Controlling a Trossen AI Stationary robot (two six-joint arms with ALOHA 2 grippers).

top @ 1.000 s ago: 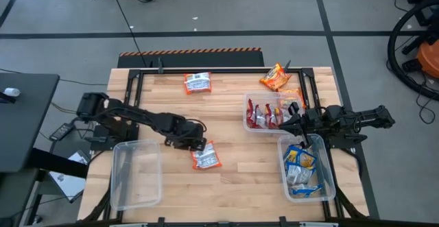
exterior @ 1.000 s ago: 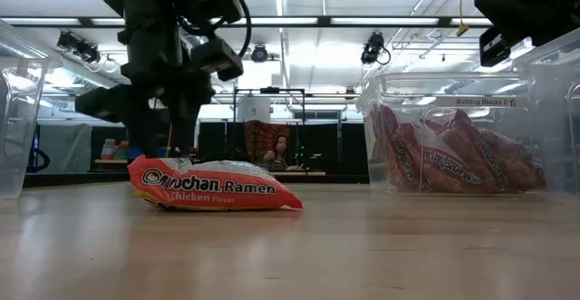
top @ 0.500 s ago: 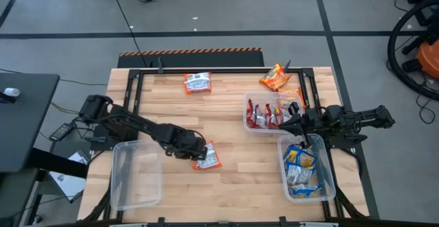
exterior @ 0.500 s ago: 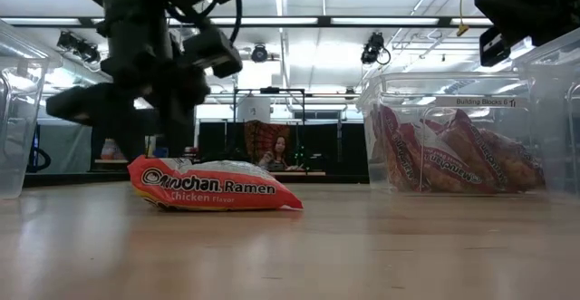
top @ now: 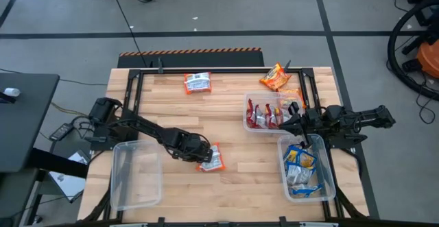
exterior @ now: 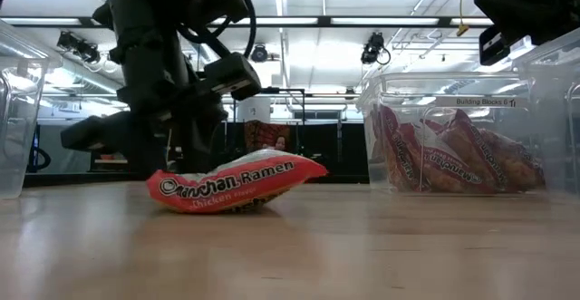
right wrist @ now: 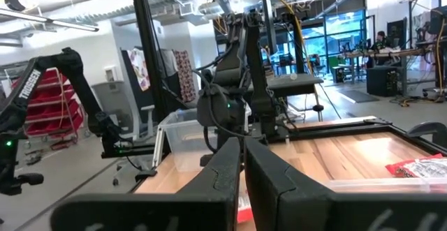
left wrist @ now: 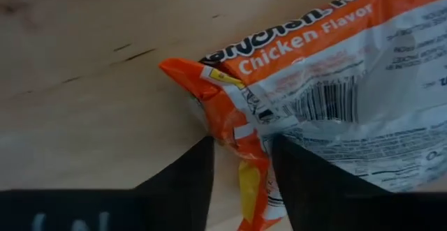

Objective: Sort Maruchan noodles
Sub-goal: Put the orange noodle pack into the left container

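My left gripper (top: 198, 152) is down at the left end of an orange-and-white Maruchan chicken ramen packet (top: 212, 158) near the table's middle, closing on it. In the low view the packet (exterior: 240, 184) sits tilted, its left end on the wood and its right end raised. My right gripper (top: 296, 123) hovers shut over the two bins on the right; its fingers (right wrist: 241, 179) touch nothing. Another orange-and-white packet (top: 197, 83) lies flat by the far edge, and an orange one (top: 275, 77) lies at the far right. My left gripper (left wrist: 241, 172) is closing on the packet's crimped orange end seam (left wrist: 237, 144), its two fingers (left wrist: 188, 179) still apart. The fingers slant down from the table's left side and lie across the seam. The end between them stays low on the table and the opposite end (exterior: 304, 166) is tipped up.
A clear bin of red packets (top: 248, 117) stands right of centre, a bin of blue-and-yellow packets (top: 330, 179) at the near right, and an empty clear bin (top: 136, 173) at the near left. A further orange packet (top: 293, 97) lies behind the red bin. Bare wood lies between the bins.
My left gripper has moved toward the table's right and near edge, down onto the packet's left end. The packet has shifted a little to the right, and its right end has tipped up off the table while its left end stayed down.
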